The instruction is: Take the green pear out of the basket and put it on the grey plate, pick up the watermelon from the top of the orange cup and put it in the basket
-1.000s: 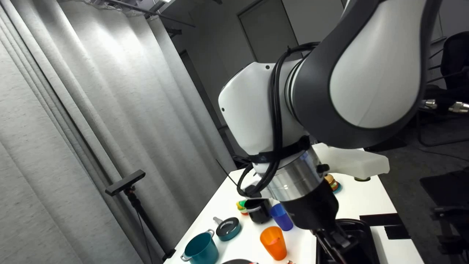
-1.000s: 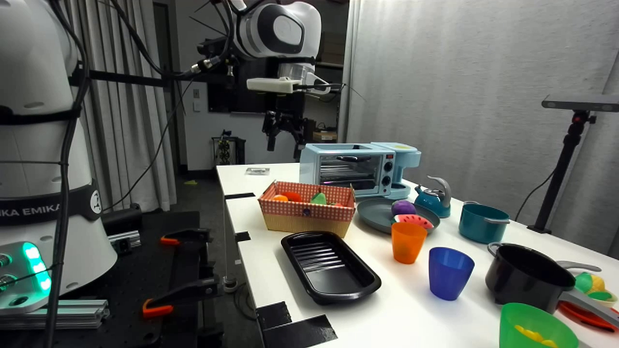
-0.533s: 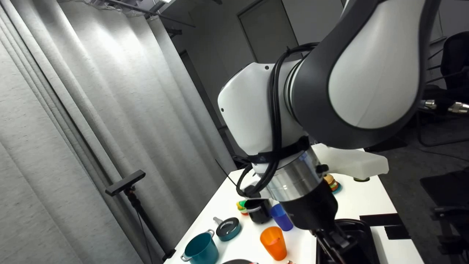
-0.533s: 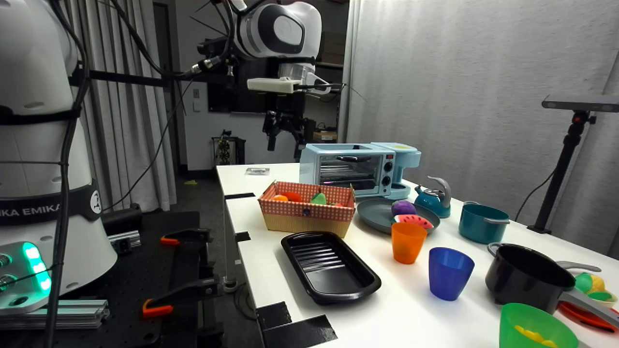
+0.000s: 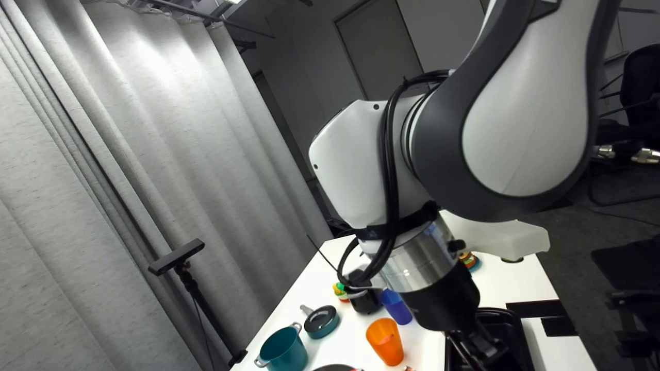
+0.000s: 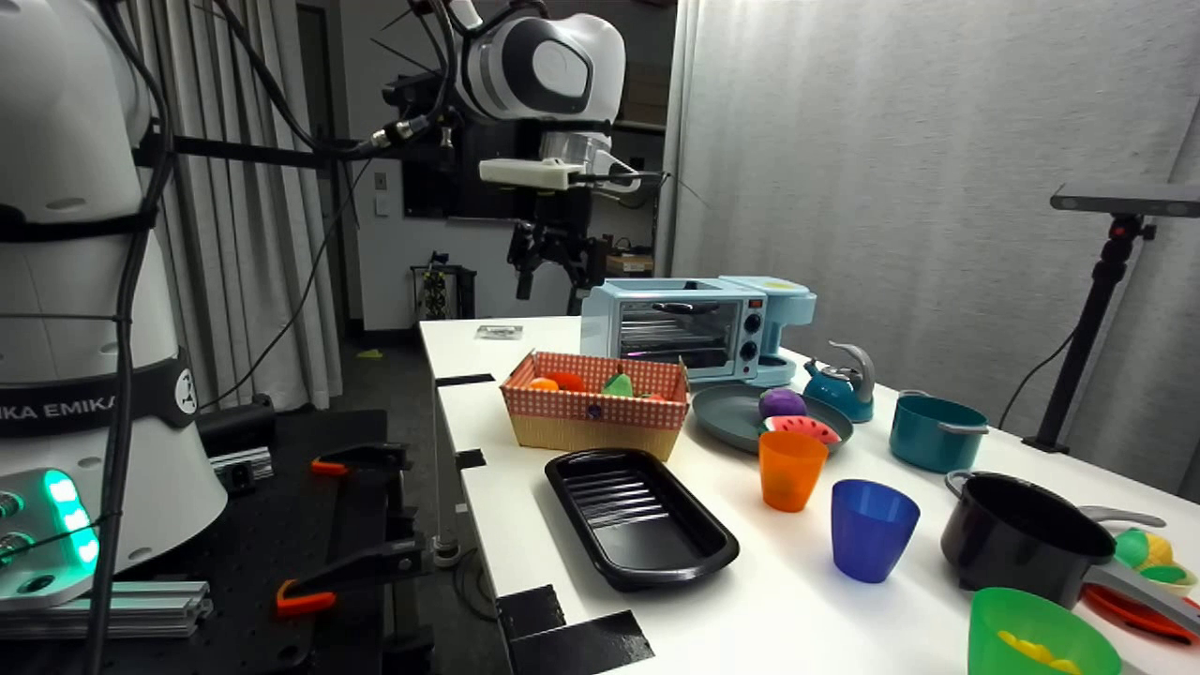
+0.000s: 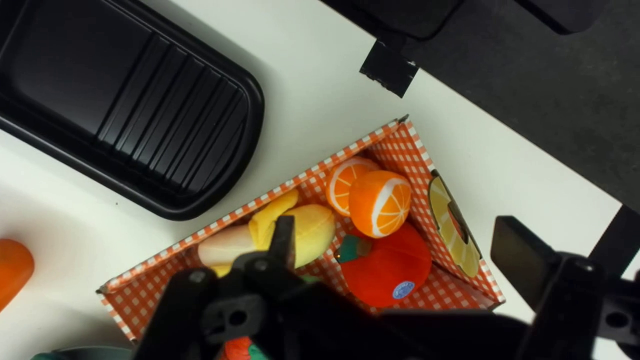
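The red-and-white checked basket (image 6: 595, 427) stands on the table with soft fruit inside; it also shows in the wrist view (image 7: 400, 150). The green pear (image 6: 617, 385) pokes up inside it; in the wrist view the gripper mostly hides that spot. The watermelon slice (image 6: 808, 427) sits at the edge of the grey plate (image 6: 727, 422), just behind the rim of the orange cup (image 6: 790, 476). The orange cup also shows in an exterior view (image 5: 386, 345). My gripper (image 6: 550, 289) is open and empty, higher than the basket and beyond it; its fingers straddle the basket's end in the wrist view (image 7: 402, 245).
A purple fruit (image 6: 782, 403) lies on the plate. A light-blue toaster oven (image 6: 675, 333) stands behind the basket, near the gripper. A black tray (image 6: 647, 525) lies in front. Blue (image 6: 872, 534) and green (image 6: 1036, 642) cups and a black pot (image 6: 1012, 539) stand to the right.
The arm and gripper have moved down slightly during the last half second. The gripper stays open. The basket, plate, cups and fruit have not moved.
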`<act>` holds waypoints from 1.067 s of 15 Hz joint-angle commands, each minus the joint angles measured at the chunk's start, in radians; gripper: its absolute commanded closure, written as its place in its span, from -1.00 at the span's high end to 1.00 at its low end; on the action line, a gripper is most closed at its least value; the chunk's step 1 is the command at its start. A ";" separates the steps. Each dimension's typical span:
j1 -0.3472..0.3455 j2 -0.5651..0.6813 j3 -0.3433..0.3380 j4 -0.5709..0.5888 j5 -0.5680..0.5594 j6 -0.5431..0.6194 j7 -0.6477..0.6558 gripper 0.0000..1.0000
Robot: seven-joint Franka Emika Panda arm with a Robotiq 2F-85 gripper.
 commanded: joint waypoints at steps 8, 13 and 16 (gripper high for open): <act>-0.026 0.190 -0.012 0.151 -0.022 0.022 -0.083 1.00; -0.036 0.279 -0.007 0.225 -0.030 0.036 -0.116 1.00; -0.036 0.337 0.001 0.272 -0.033 0.041 -0.147 1.00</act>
